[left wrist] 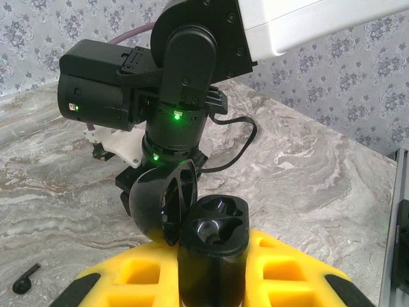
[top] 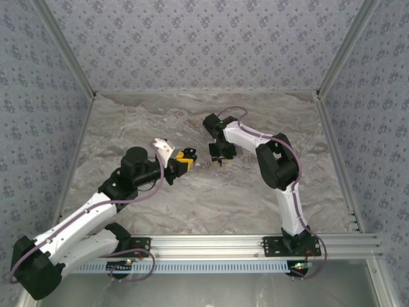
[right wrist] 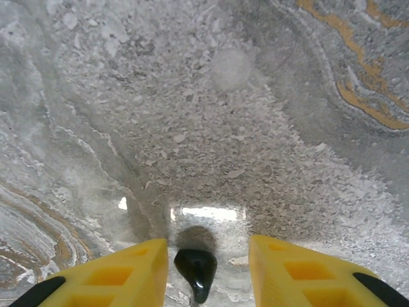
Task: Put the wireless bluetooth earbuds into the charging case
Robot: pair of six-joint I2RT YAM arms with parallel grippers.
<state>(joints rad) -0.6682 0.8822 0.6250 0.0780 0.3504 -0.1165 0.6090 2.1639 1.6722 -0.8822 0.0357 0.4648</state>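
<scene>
- On the grey marbled desk [top: 192,204], walled by floral paper [top: 204,38], left pincer [left wrist: 208,288] clenches the open charging case [left wrist: 214,246]
- Nearby, right pincer [right wrist: 208,249] stands released astride a black earbud [right wrist: 195,268]

We see two arms, the left arm [top: 77,220] and the right arm [top: 291,208], built of white shells between black joints. A purple cable [left wrist: 131,35] loops along each. The right wrist [left wrist: 182,70] is black, with small screws [left wrist: 185,80], green lights [left wrist: 177,116] and a thin black lead [left wrist: 246,137]. The jaws are yellow, recessed and tipped black.
</scene>
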